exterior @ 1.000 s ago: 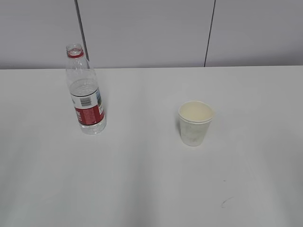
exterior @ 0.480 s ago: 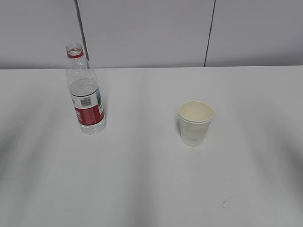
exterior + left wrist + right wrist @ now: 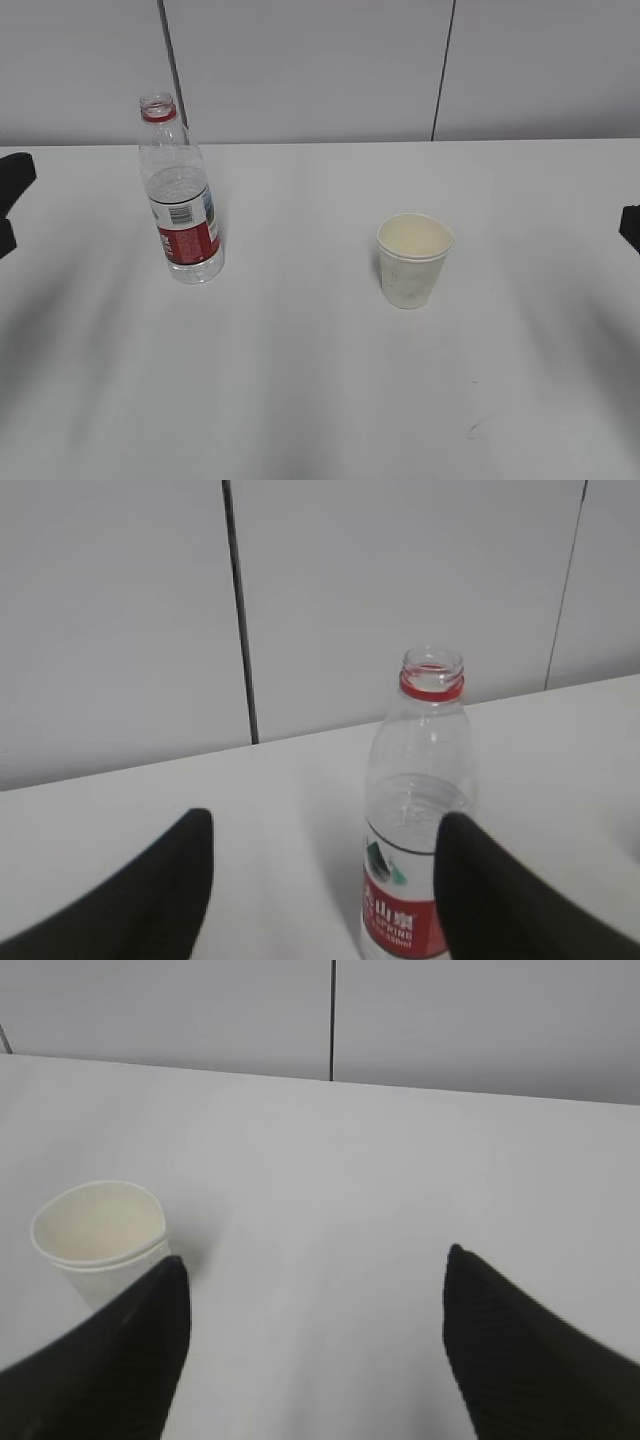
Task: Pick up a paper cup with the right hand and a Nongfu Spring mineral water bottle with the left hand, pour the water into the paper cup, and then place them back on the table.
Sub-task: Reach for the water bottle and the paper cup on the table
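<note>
Entering frame: both tools, jaws spread, empty.
Left tool (image 3: 325,880) nears bottle (image 3: 180,200); right tool (image 3: 310,1350) nears cup (image 3: 412,260); nothing grasped.

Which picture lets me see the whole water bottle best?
The exterior view: the Nongfu Spring mineral water bottle stands whole there, from red-ringed neck to base. The left wrist view shows it closer, but its bottom is cut off and a finger hides part. The right wrist view does not show it.
</note>
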`<state>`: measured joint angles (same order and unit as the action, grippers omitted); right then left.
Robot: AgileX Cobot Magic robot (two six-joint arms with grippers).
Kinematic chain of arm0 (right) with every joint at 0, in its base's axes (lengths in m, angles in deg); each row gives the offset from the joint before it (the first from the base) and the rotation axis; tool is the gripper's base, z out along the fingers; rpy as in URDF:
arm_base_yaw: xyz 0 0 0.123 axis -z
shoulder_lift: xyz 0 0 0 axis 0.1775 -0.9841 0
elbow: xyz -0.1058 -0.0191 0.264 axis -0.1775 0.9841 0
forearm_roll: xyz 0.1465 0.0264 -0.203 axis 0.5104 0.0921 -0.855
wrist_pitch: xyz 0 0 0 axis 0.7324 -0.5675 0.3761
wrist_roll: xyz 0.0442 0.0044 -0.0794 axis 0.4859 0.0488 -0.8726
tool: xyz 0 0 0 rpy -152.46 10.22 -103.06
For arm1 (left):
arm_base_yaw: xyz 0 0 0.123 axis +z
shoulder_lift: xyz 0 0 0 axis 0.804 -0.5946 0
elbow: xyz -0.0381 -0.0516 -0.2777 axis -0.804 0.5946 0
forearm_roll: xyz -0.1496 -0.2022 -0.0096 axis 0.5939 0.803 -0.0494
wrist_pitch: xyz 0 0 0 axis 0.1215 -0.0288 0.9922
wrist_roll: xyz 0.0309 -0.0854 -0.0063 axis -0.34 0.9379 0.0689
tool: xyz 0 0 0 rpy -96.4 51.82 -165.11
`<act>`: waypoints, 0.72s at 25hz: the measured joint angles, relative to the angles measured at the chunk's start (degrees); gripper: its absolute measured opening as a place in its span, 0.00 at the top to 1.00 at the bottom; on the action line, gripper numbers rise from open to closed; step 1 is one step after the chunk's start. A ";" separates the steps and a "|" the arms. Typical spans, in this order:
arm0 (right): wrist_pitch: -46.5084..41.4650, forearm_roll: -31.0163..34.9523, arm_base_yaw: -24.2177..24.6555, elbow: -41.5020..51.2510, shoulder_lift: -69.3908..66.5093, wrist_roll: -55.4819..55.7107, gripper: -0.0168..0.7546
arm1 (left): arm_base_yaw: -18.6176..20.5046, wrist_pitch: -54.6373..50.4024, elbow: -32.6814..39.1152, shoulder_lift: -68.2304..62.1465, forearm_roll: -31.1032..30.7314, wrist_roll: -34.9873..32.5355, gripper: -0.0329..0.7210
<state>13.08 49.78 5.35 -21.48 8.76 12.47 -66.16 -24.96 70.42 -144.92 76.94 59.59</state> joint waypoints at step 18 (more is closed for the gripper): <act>35.25 -30.00 0.00 0.10 -30.96 18.58 0.22 | 0.00 19.39 0.00 -17.85 -0.21 1.53 0.38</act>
<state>48.33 19.78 5.35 -21.39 -22.20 31.05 -66.16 -5.57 70.42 -162.76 76.73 61.11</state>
